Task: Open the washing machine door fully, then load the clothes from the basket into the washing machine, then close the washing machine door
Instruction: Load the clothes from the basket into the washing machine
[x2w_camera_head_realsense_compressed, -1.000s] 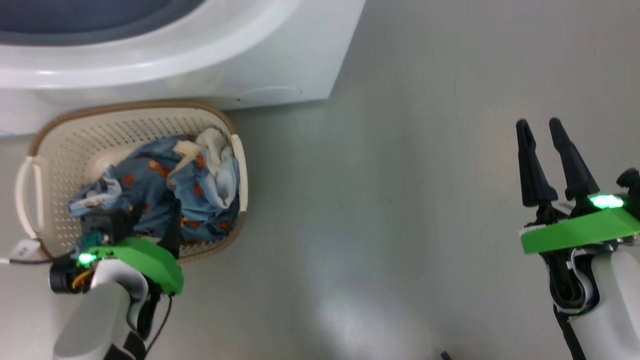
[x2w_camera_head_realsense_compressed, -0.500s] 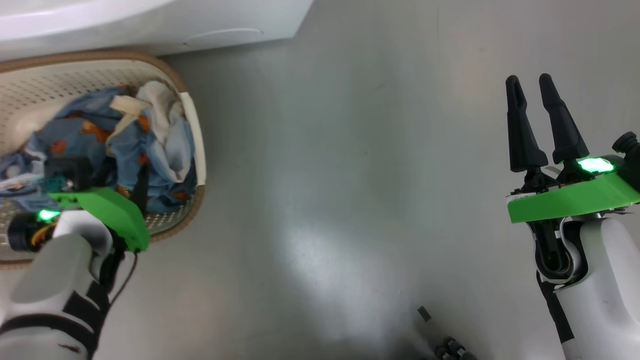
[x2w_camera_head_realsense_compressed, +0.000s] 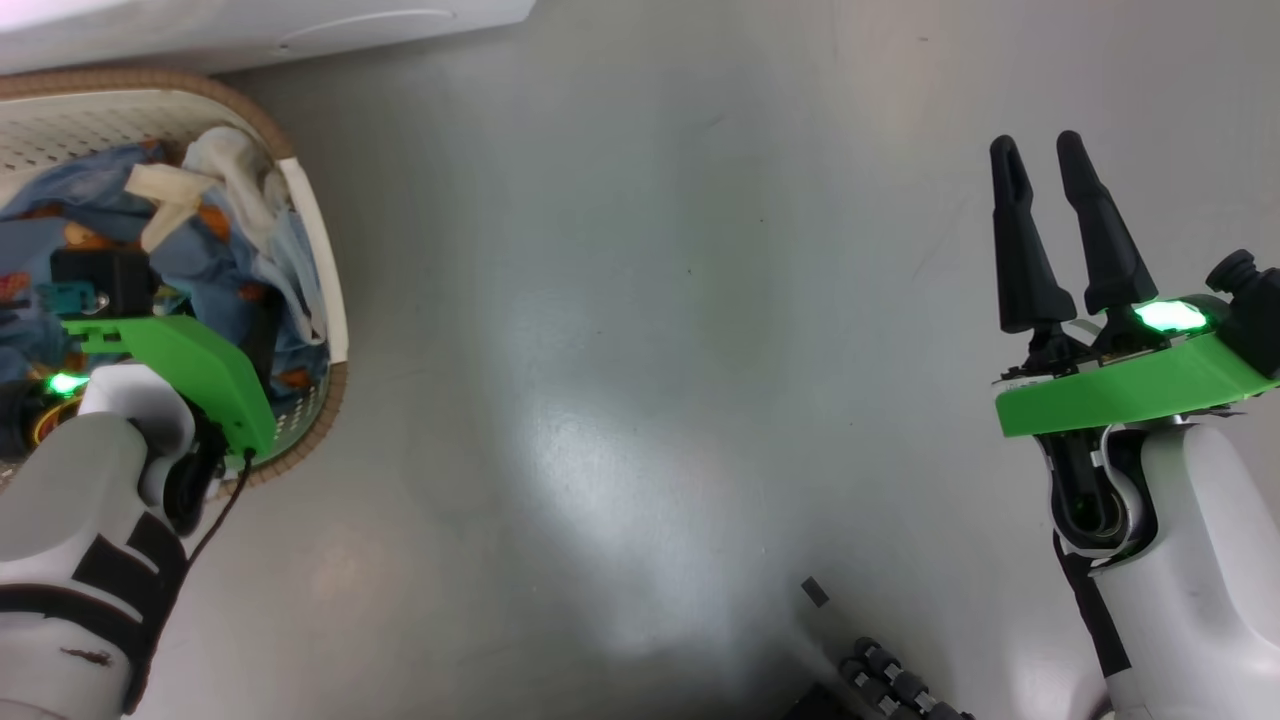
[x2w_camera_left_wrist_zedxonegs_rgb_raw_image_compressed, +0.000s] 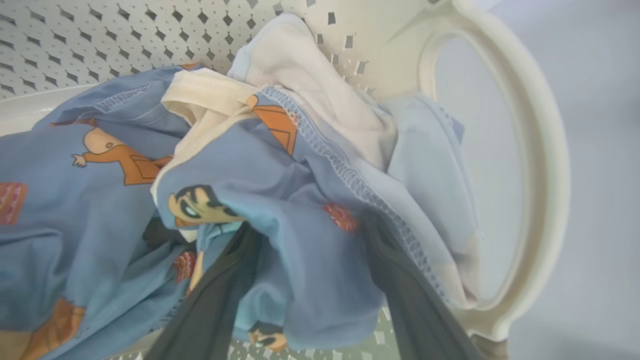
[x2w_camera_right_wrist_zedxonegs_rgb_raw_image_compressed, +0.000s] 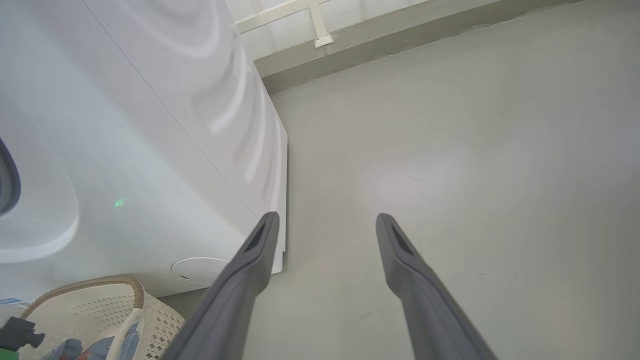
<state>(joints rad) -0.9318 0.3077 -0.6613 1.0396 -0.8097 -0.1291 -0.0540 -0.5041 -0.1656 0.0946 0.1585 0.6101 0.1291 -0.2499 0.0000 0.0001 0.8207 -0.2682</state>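
Observation:
The cream basket (x2w_camera_head_realsense_compressed: 335, 335) sits on the floor at the far left, below the white washing machine (x2w_camera_head_realsense_compressed: 300, 25). Blue bear-print clothes (x2w_camera_head_realsense_compressed: 215, 245) with cream parts lie in it. My left gripper (x2w_camera_head_realsense_compressed: 200, 300) reaches down into the pile. In the left wrist view it (x2w_camera_left_wrist_zedxonegs_rgb_raw_image_compressed: 310, 227) is open, its dark fingers (x2w_camera_left_wrist_zedxonegs_rgb_raw_image_compressed: 215, 300) straddling a fold of the clothes (x2w_camera_left_wrist_zedxonegs_rgb_raw_image_compressed: 280, 200), with the tips buried in fabric. My right gripper (x2w_camera_head_realsense_compressed: 1040, 160) hangs open over bare floor at the right, holding nothing. The right wrist view shows it (x2w_camera_right_wrist_zedxonegs_rgb_raw_image_compressed: 326, 218) beside the washing machine (x2w_camera_right_wrist_zedxonegs_rgb_raw_image_compressed: 150, 125) and basket (x2w_camera_right_wrist_zedxonegs_rgb_raw_image_compressed: 100, 295). The washing machine door is mostly out of view.
Grey floor (x2w_camera_head_realsense_compressed: 640, 350) stretches between the two arms. A small black piece (x2w_camera_head_realsense_compressed: 815, 592) and a ribbed black part (x2w_camera_head_realsense_compressed: 890, 680) lie at the bottom edge. A wall base with a white frame (x2w_camera_right_wrist_zedxonegs_rgb_raw_image_compressed: 320, 35) runs behind the machine. A thin cable (x2w_camera_head_realsense_compressed: 225, 510) hangs from my left wrist.
The camera has swung, so basket and machine have slid left and up in the picture. My left gripper stays down in the clothes. Both grippers remain open.

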